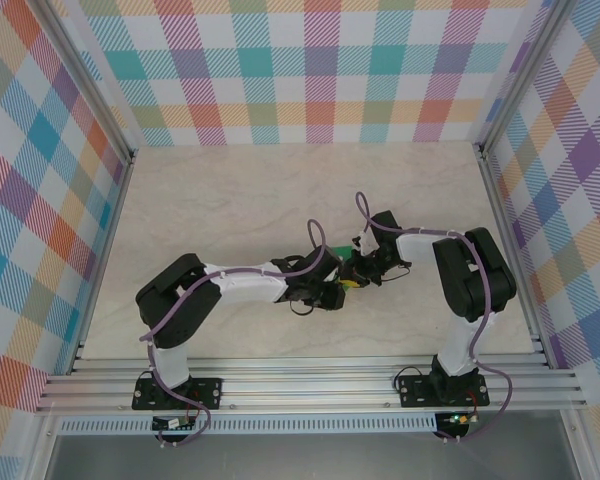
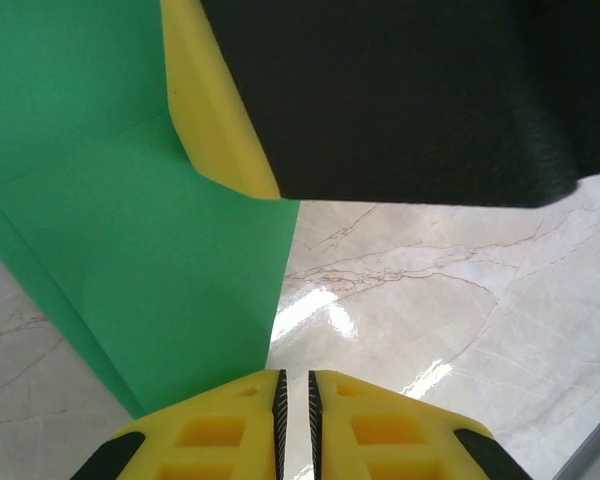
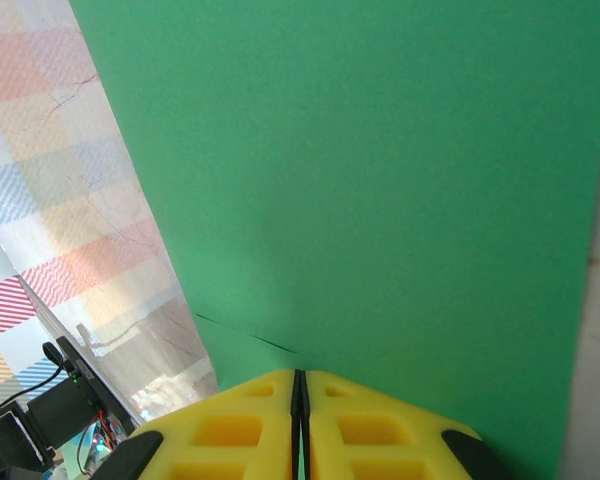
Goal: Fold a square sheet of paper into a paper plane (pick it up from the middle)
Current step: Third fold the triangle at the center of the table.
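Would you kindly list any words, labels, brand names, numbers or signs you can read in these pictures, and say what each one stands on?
None can be read. The green paper is plain, the yellow fingers of the left hand and the right hand carry no marking, and the checked walls and marbled table bear no text.

The paper is bright green. Both tools have yellow fingers. The table is cream marble, and the walls show pastel checks.
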{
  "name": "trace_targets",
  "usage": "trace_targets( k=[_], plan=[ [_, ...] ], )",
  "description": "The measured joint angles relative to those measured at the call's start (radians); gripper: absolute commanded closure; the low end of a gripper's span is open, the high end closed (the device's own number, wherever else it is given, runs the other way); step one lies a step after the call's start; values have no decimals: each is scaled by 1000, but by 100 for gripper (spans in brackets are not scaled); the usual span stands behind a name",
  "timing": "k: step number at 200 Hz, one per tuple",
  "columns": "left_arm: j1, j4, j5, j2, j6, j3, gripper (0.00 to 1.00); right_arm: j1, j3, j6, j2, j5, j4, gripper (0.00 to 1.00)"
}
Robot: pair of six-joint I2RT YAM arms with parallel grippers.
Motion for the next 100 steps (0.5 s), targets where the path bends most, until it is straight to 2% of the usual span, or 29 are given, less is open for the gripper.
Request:
trace_targets(
  k=[100],
  plan=[
    [0, 131, -27, -49, -49, -149, 86, 4, 25, -5, 13, 1, -31, 88]
  ],
)
